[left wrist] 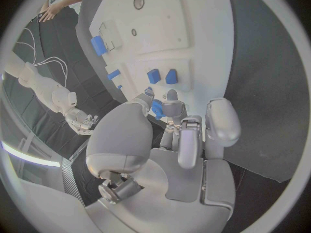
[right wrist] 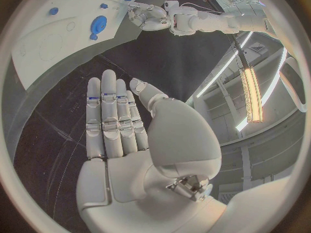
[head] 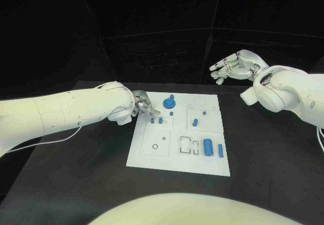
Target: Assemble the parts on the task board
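Observation:
The white task board [head: 177,154] lies in the middle of the black table. On it are a round blue gear-like part [head: 169,102], two small blue pieces [head: 157,120] side by side, another small piece [head: 195,123], a thick blue cylinder [head: 209,147] and a thin blue bar [head: 220,150]. My left hand [head: 143,104] hovers at the board's far left edge. In the left wrist view the blue gear-like part [left wrist: 157,108] shows on the board between its thumb and a fingertip, just short of the two small pieces [left wrist: 162,76]. My right hand [head: 233,65] is raised past the board's far right corner, fingers loosely curled, holding nothing.
Outlined recesses [head: 189,144] and a ring outline [head: 156,146] mark the board's near half. A thin white cable [head: 67,136] trails on the table under my left arm. Bare black table surrounds the board on all sides.

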`<state>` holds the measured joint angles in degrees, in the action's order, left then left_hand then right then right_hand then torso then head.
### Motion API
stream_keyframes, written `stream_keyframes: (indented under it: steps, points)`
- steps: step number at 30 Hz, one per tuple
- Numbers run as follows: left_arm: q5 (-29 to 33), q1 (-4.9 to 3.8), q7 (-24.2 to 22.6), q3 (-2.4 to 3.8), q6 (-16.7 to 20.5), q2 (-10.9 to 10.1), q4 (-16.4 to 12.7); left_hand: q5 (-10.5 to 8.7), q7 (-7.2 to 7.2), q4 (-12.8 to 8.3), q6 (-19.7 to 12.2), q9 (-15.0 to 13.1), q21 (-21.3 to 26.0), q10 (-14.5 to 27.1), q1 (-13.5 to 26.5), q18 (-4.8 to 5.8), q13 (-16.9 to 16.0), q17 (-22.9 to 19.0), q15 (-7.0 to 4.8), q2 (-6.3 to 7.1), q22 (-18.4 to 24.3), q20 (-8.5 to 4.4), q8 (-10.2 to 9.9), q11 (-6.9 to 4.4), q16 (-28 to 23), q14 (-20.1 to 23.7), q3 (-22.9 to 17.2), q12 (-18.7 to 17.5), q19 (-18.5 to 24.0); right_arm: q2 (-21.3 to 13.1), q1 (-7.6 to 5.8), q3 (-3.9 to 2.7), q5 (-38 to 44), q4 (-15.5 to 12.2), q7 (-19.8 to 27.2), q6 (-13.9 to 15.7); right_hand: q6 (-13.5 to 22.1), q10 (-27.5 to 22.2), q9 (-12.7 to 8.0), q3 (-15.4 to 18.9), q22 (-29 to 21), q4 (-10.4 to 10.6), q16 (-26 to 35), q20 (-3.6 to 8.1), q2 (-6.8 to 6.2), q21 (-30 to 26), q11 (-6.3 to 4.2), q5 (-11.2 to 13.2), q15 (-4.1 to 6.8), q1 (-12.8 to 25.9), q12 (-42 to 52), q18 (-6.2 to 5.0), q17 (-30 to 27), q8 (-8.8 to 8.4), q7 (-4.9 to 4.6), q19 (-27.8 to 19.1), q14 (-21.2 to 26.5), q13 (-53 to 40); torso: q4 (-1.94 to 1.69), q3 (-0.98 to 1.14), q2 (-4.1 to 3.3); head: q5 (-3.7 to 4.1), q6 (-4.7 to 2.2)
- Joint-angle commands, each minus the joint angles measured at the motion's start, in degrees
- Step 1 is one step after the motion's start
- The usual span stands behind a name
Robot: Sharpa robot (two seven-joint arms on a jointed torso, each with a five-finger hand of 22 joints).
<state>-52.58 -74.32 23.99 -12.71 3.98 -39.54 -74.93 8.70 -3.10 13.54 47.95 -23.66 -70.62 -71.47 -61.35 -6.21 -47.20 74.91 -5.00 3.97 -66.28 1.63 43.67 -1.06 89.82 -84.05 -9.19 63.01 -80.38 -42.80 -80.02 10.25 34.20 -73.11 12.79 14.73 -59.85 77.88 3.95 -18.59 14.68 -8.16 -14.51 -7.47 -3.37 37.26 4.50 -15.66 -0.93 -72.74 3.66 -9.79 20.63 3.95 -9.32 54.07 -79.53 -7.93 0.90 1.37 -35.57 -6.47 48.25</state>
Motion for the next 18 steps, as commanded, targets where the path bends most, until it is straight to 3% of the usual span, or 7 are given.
stream_keyframes:
  steps: [1, 4, 7, 10, 12, 14, 18]
  points:
    - [4.7, -0.37, -8.8, 0.09, 6.3, -0.3, -0.4, 0.23, -0.45, -0.1, -0.9, 0.5, 0.7, 1.7, -1.6, 0.49, 2.7, 15.1, 0.68, 0.2, 0.5, 0.19, -0.7, 0.35, 0.2, -6.0, 1.0, -1.8, 0.6, 0.0, -0.13, -0.03, -0.2, 0.0, 0.2, 0.6, 0.6, -0.5, -0.1, 0.0, -0.2, 0.4, 0.5, -0.25, -0.08, -0.5, 0.08, -0.4, -0.13, 0.7, -0.1, -0.55, -0.1, -0.16, -0.14, -0.3, 0.3, 0.1, 0.0, -0.01, -0.02, 0.0, -0.41]
    - [5.6, -0.55, -11.6, 0.1, 7.2, -0.3, -0.3, 0.27, -1.53, -0.2, -3.3, 2.0, 1.8, 3.8, -3.3, 0.3, 5.5, 15.1, 1.35, 0.39, 1.6, 0.7, -2.9, 1.22, 0.2, -6.0, 2.3, -3.8, 1.2, 0.0, -0.13, -0.03, -0.2, 0.1, 0.2, 0.7, 0.9, -0.7, -0.1, 0.0, -0.4, 0.5, 0.9, -0.36, -0.29, -0.9, 0.17, -0.6, -0.22, 0.8, -0.2, -0.56, -0.1, -0.19, -0.22, -0.3, 0.3, 0.3, 0.01, -0.01, -0.03, 0.0, -0.53]
    - [6.3, -0.69, -14.2, 0.1, 7.6, -0.1, 0.0, 0.35, -3.12, -1.1, -5.1, 4.3, 6.5, 9.3, -6.8, -0.76, 11.9, 11.9, 2.57, 0.38, 6.7, 1.8, -5.9, 2.64, -1.6, -5.1, 3.6, -8.8, 3.8, 0.0, -0.13, -0.03, -0.2, 0.1, 0.2, 0.7, 1.0, -0.9, -0.1, 0.0, -0.5, 0.6, 1.1, -0.43, -0.33, -1.1, 0.23, -0.7, -0.28, 0.8, -0.2, -0.57, -0.2, -0.16, -0.26, -0.4, 0.4, 0.4, 0.03, 0.02, -0.01, 0.05, -0.61]
    - [6.2, -0.79, -16.9, 0.09, 7.0, 0.4, 0.6, 0.63, -4.1, -4.8, -5.1, 5.9, 21.6, 16.4, -14.9, -4.02, 15.0, -3.5, 3.34, -0.9, 22.0, 2.57, -7.8, 3.59, -11.5, 1.2, 0.2, -14.4, 13.0, 0.0, -0.13, -0.03, -0.2, 0.0, 0.4, 0.6, 0.8, -1.2, 0.0, -0.2, -0.7, 0.5, 1.5, -0.5, -0.22, -1.5, 0.27, -0.9, -0.33, 0.6, -0.2, -0.59, -0.2, 0.01, -0.26, -0.4, 0.5, 0.5, 0.0, 0.02, -0.04, 0.28, -0.89]
    - [5.2, -0.84, -18.9, 0.08, 6.5, 0.8, 1.0, 0.48, -5.67, -6.3, -5.3, 7.9, 27.1, 20.0, -18.3, -3.87, 19.3, -18.8, 4.8, -0.33, 25.4, 3.77, -10.5, 5.54, -24.5, 10.9, -3.1, -20.5, 17.6, 0.0, -0.13, -0.03, -0.2, 0.0, 0.6, 0.5, 0.5, -1.4, 0.1, -0.3, -0.8, 0.5, 1.8, -0.52, -0.16, -1.7, 0.28, -1.1, -0.35, 0.4, -0.2, -0.61, -0.3, 0.16, -0.24, -0.4, 0.6, 0.7, -0.04, -0.01, -0.12, 0.42, -1.04]
    - [3.6, -0.87, -21.5, 0.08, 6.1, 1.6, 1.6, 0.49, -6.67, -7.7, -3.8, 10.2, 31.1, 20.8, -20.4, -4.26, 23.8, -30.6, 5.81, 0.94, 27.9, 4.64, -13.2, 6.12, -35.5, 18.0, -6.2, -25.6, 19.5, 0.0, -0.13, -0.03, -0.2, 0.1, 0.8, 0.4, 0.1, -1.5, 0.2, -0.5, -0.9, 0.4, 2.2, -0.54, -0.05, -1.9, 0.25, -1.2, -0.36, 0.2, -0.2, -0.62, -0.3, 0.37, -0.16, -0.4, 0.6, 0.8, -0.01, -0.06, -0.12, 0.44, -1.13]
    - [-0.4, -0.9, -28.6, 0.05, 4.5, 3.7, 3.6, 0.45, -6.33, -10.4, -0.3, 13.7, 33.9, 18.9, -22.2, -4.43, 30.1, -35.4, 5.85, 2.8, 30.1, 4.78, -17.6, 6.39, -40.3, 18.4, -10.3, -31.6, 18.8, 0.2, -0.13, -0.03, -0.2, 0.0, 1.6, 0.2, -0.8, -1.7, 0.3, -0.6, -1.1, 0.3, 2.9, -0.61, -0.03, -2.3, 0.25, -1.1, -0.43, 0.0, -0.2, -0.59, -0.5, 0.68, -0.04, -0.4, 0.8, 1.1, 0.08, -0.01, -0.07, 0.75, -1.49]
